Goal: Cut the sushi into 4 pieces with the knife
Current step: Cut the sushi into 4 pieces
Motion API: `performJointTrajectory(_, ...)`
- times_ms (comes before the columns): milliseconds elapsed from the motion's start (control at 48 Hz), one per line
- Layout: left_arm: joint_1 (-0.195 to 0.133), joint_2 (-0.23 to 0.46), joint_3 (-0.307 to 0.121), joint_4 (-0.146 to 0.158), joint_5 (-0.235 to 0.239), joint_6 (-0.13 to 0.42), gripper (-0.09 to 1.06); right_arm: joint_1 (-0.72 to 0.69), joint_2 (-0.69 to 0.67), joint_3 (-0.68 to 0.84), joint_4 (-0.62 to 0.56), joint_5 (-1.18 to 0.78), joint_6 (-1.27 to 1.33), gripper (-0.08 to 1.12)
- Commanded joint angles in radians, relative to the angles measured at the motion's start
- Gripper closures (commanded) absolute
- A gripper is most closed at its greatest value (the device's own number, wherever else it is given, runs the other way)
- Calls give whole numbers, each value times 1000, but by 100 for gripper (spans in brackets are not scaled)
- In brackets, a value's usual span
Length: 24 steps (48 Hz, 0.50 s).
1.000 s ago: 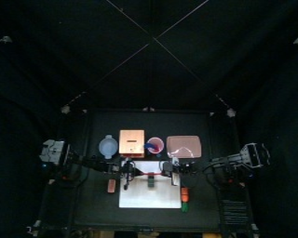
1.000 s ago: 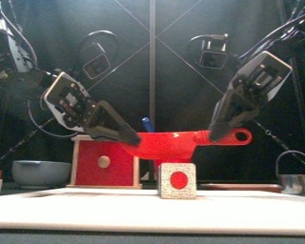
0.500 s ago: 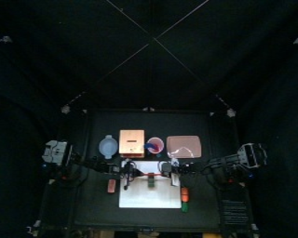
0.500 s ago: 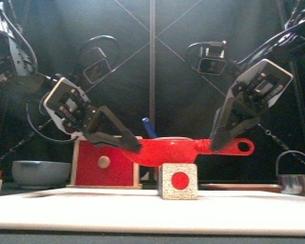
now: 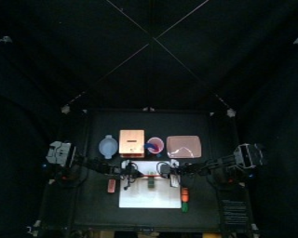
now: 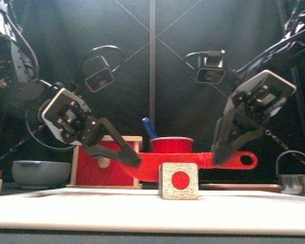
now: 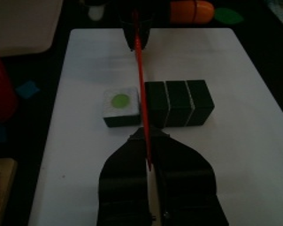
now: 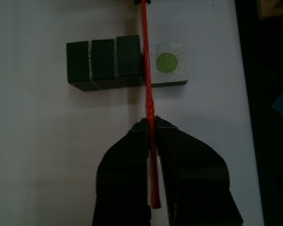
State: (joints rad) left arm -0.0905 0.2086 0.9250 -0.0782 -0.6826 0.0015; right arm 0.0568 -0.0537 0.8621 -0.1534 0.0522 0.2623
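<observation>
Top view: a black table stands in a booth of black curtains. Along the table's middle, from left to right, sit a blue-grey bowl, a wooden box and a pink tray. In front of them lies a white cutting board. The left gripper and right gripper stand apart over its back half. The sushi is too small to make out here.

Front view: both grippers pinch one red knife, held level, its blade down between the sushi roll's pieces. The left gripper clamps one end. The right gripper clamps near the ringed handle. The roll's near face is pale and speckled with a red dot. Behind it stand a red cup holding a blue knife, the box's red drawer front, the bowl at far left and a metal pot at far right.

Left wrist view: the jaws are closed tight on the knife's thin edge. The knife runs across the board between one pale piece with a dot and three dark blocks that touch one another.

Right wrist view: the jaws are likewise closed on the knife, which lies in the gap between the three blocks and the pale piece.
</observation>
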Motion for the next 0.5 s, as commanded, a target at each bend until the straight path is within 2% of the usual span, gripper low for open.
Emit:
performJointTrajectory(21,-3,17,-2,-25,3,-2,71,0,25,-2,3,3,-2,96)
performJointTrajectory(146,2,48,-3,-58,3,6,71,-2,64,-3,11,3,-2,96)
performJointTrajectory(250,9,57,-3,-71,5,6,71,-5,71,-3,8,3,-2,96)
performJointTrajectory(375,26,52,-8,-67,6,8,71,-32,61,-5,0,8,-3,96)
performJointTrajectory(500,60,41,-15,-63,8,8,71,-64,46,-6,-15,20,-3,96)
